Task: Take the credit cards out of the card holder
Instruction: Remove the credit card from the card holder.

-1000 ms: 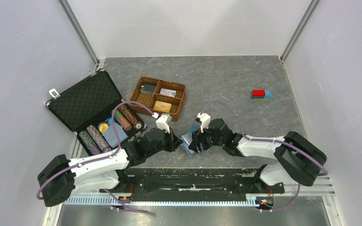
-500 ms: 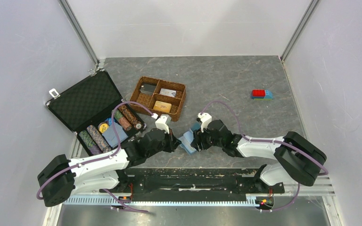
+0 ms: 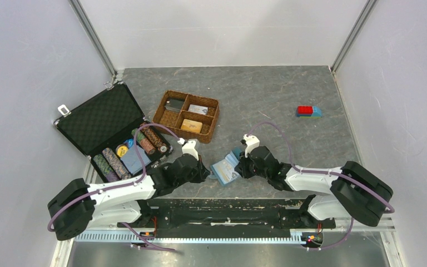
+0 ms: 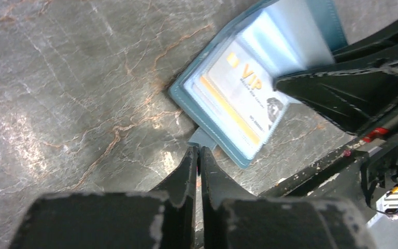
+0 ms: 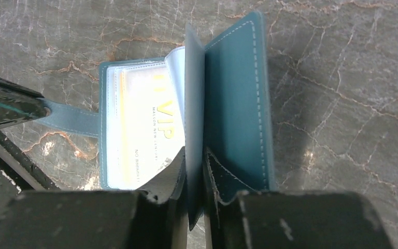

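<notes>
Black right hand (image 5: 195, 155) low on holder (image 5: 238, 104)

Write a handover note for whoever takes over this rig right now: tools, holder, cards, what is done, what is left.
Left tool: shut on the strap of the card holder.
Right tool: shut on one leaf of the holder, standing it up.
Holder: open on the table, between the arms.
VIP card: still in its clear sleeve.
Done: holder opened.
Left: pull the cards out.
</notes>
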Robot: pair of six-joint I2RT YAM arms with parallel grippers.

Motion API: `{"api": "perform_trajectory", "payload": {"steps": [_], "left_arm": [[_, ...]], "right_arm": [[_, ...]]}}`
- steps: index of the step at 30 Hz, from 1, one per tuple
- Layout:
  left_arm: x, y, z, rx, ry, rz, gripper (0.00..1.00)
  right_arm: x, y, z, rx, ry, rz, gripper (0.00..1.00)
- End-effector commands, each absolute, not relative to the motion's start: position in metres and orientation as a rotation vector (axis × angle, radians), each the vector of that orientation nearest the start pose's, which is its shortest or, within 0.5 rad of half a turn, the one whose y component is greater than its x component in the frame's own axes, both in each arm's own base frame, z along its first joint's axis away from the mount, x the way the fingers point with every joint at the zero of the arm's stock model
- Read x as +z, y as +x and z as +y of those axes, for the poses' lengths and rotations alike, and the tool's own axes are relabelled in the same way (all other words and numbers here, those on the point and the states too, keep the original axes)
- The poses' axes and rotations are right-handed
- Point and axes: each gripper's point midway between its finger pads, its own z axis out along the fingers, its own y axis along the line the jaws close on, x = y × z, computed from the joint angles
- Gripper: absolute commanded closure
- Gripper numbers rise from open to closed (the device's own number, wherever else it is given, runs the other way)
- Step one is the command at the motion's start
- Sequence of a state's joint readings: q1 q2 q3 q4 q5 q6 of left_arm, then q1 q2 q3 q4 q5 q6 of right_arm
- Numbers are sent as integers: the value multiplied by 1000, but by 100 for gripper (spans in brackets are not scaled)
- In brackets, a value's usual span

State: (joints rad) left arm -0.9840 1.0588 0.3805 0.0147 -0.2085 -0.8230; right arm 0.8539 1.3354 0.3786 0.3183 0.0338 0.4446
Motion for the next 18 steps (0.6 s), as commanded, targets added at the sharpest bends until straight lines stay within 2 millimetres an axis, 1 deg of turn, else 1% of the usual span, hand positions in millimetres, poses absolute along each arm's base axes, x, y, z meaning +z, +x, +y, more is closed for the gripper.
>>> {"api": "perform_trajectory", "payload": {"steps": [1, 3, 5, 7, 10, 13, 15, 18], "left_arm": [[54, 172, -245, -712, -17, 2368, 88], [54, 173, -244, -685, -20, 2382, 77], [55, 176, -242, -640, -25, 2395, 60], [58, 180, -245, -618, -8, 2396, 54], [71, 190, -259, -620, 34, 2386, 51], [84, 201, -272, -641, 18, 2383, 51], [87, 207, -283, -693, -11, 2391, 52], [83, 212, -299, -802, -53, 2422, 57]], "right_arm": [[26, 201, 246, 700, -350, 2267, 88], [31, 199, 248, 748, -321, 2262, 89], [34, 198, 249, 776, -299, 2253, 89], [34, 197, 250, 796, -293, 2259, 89], [35, 196, 251, 823, -280, 2265, 89], [37, 193, 250, 862, -264, 2259, 87], [38, 191, 249, 879, -256, 2252, 86], [40, 192, 247, 885, -242, 2247, 86]]}}
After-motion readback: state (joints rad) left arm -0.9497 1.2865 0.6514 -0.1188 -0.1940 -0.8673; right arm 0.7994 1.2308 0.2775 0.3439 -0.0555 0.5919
